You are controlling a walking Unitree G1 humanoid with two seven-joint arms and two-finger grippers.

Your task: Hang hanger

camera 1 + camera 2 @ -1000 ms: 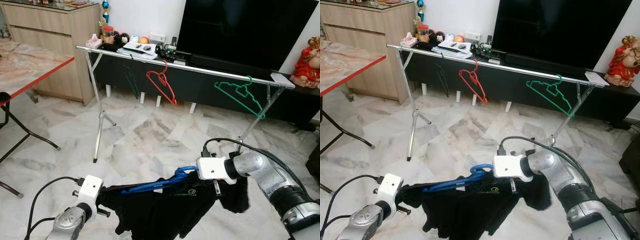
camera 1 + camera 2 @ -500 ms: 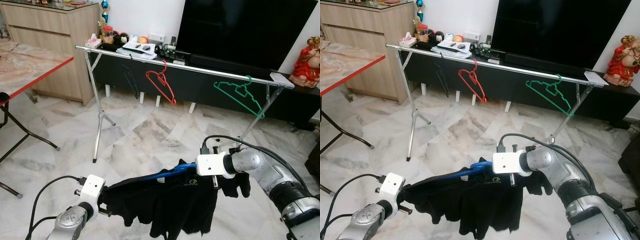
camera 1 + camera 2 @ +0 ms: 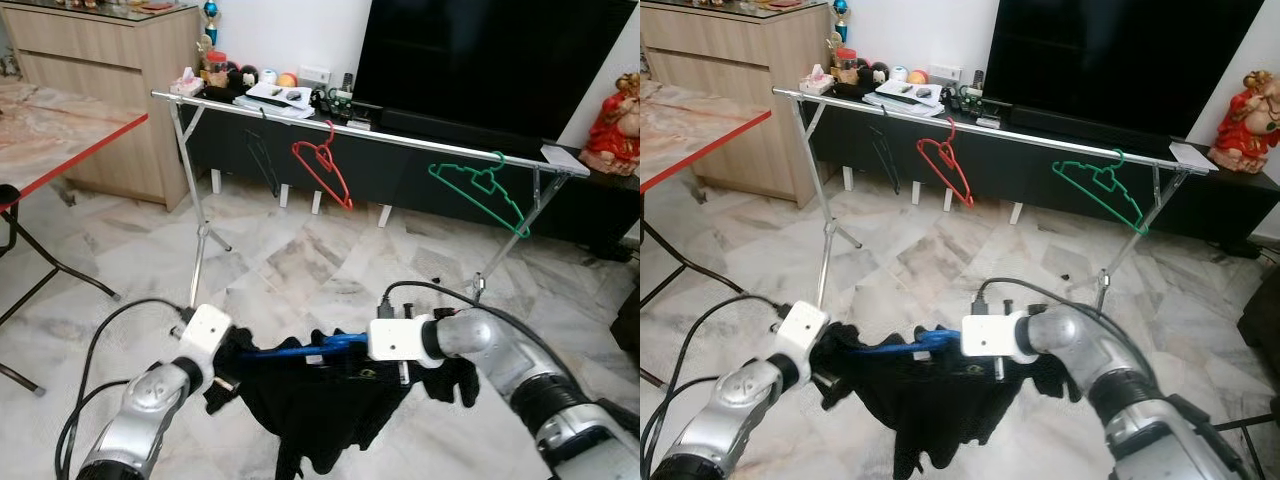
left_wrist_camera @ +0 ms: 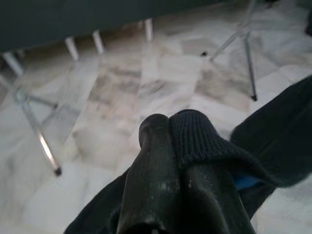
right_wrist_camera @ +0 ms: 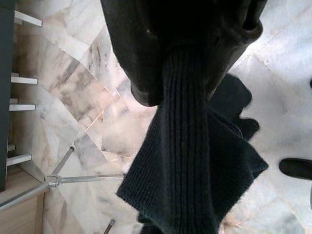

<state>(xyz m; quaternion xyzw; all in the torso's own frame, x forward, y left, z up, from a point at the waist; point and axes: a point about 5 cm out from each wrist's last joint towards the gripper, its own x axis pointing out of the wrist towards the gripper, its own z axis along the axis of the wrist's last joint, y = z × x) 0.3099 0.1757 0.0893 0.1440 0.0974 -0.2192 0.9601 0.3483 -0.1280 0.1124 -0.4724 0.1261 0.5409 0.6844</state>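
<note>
A blue hanger (image 3: 300, 348) carries a black garment (image 3: 330, 415) that sags low over the floor between my two grippers. My left gripper (image 3: 228, 362) is shut on the garment's knit edge (image 4: 195, 141) at the hanger's left end, and a bit of blue shows beneath the cloth. My right gripper (image 3: 352, 346) is shut at the hanger's hook end, with ribbed black cloth (image 5: 185, 146) trailing from its fingers. Beyond them stands a silver clothes rail (image 3: 350, 128). On it hang a red hanger (image 3: 325, 170), a green hanger (image 3: 485, 190) and a dark hanger (image 3: 262, 160).
The rail's tripod legs (image 3: 200, 250) stand on the marble floor. Behind the rail are a large TV (image 3: 490, 60) and a low console with clutter. A red-edged table (image 3: 60, 140) and a wooden cabinet (image 3: 110, 60) are on the left, a red figurine (image 3: 615, 125) at the far right.
My left gripper has risen and moved forward and my right gripper has shifted left, so they are closer together. The garment now bunches and hangs lower between them.
</note>
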